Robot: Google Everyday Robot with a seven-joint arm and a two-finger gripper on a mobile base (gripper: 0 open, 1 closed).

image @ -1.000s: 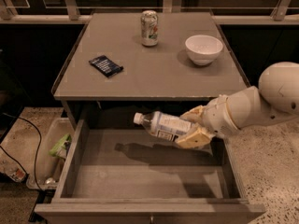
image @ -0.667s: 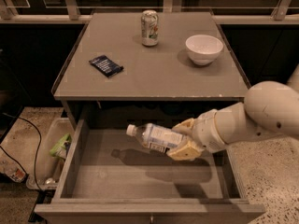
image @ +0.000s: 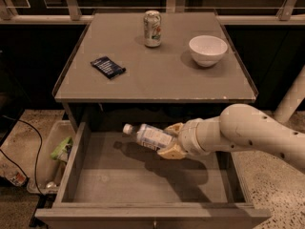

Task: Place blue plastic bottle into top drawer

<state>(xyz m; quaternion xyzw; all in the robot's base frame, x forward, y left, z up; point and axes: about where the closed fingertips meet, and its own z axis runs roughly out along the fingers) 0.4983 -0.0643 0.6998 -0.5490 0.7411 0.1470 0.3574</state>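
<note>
The blue plastic bottle [image: 148,136], clear with a white cap and white-bluish label, lies on its side in the air, cap pointing left, a little above the floor of the open top drawer [image: 102,182]. My gripper [image: 172,140] reaches in from the right and is shut on the bottle's base end. Its tan fingers [image: 171,151] clasp the bottle above and below. The bottle casts a shadow on the drawer floor beneath it. The drawer is pulled out fully under the grey tabletop and holds nothing else.
On the tabletop [image: 152,80] stand a green-and-white can [image: 152,28] at the back, a white bowl [image: 208,50] at the right, and a dark flat packet [image: 108,67] at the left. A bin with rubbish [image: 53,156] sits on the floor left of the drawer.
My gripper has carried the bottle leftward and lower into the drawer space. The arm now reaches further across the drawer.
</note>
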